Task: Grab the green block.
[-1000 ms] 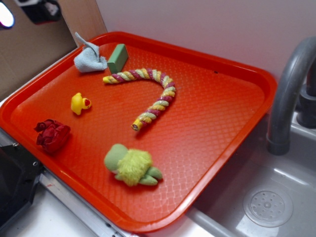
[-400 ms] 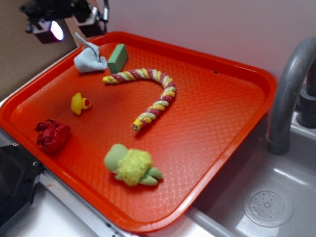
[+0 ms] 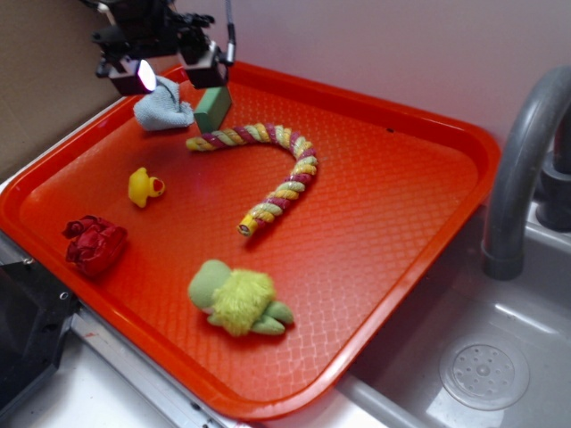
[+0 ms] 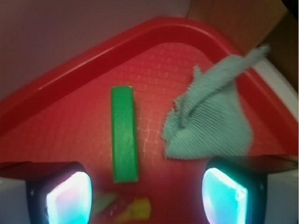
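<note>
Red tray (image 3: pixel 428 223) holds green block (image 4: pixel 124 134) (pincer (image 3: pixel 169 69) above).

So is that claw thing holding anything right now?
Gripper: open, holding nothing; the green block lies on the tray below its fingers.

Your claw (image 3: pixel 171 71) held high at the far left of the exterior view, pointing downward, jaws spread wide apart, gripping nothing
</note>
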You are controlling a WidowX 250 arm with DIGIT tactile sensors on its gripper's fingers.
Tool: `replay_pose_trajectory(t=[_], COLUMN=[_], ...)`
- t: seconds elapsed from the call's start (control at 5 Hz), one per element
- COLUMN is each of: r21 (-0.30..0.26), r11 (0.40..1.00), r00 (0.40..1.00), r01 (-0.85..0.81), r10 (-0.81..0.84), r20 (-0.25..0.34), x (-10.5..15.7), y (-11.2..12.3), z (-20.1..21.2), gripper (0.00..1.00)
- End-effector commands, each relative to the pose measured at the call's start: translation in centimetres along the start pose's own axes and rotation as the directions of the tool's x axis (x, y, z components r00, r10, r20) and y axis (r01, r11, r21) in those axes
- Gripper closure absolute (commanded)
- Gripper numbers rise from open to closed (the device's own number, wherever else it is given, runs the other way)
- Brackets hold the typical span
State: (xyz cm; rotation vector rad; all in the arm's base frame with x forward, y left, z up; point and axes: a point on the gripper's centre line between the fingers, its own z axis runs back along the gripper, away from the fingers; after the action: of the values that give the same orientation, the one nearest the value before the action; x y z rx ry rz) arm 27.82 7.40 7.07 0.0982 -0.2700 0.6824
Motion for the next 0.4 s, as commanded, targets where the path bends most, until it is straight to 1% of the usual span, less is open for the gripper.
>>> replay_pose_trajectory(t=[0.0,0.2], r21=[0.022,0.038], r11=[0.997,0.993], r00=[0.998,0.994], r01=[0.07,0.108], r10=[-0.07,-0.107], r20=[-0.003,-0.03], x=[2.2,2.4], y=[-1.3,-1.7], z=[-3.3,-4.5], gripper=[0.0,0.0])
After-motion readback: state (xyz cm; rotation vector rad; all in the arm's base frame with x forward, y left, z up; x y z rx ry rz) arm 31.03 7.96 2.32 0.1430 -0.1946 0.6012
